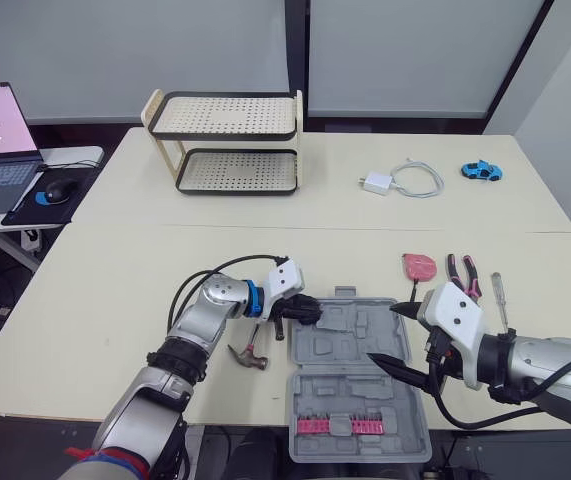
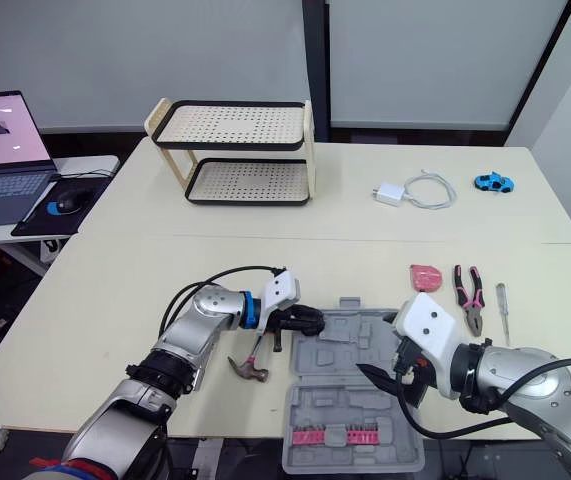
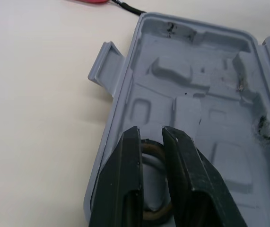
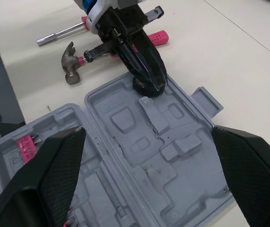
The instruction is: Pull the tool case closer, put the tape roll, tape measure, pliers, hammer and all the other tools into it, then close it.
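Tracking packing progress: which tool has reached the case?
The tape roll, pinched by the left gripper in a corner of the tool case; the hammer, pliers and tape measure lie outside it on the table.

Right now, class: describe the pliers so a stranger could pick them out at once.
Find the open grey plastic tool case at the near edge of the cream table. Off its far right corner three items lie in a row; the pliers with pink-and-black handles are the middle one, between a flat pink tape measure and a slim screwdriver, and alone have twin handles.
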